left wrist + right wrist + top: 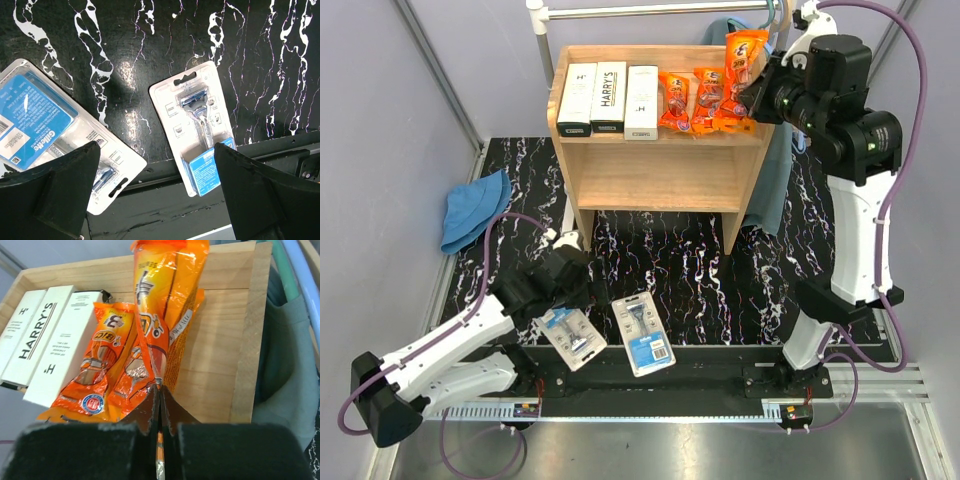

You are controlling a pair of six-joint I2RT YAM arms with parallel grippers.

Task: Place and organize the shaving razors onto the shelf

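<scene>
Currently, orange pouch (160, 305) upright in right tool (159, 390), over shelf (220, 340).

One blister card (40, 125) runs off the left wrist view's edge, its lower corner hidden behind the left fingers (55, 195).

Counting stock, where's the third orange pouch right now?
In the top view, the third pouch is pinched in the right gripper over the top tier of the shelf, right end, beside the two lying pouches.
</scene>
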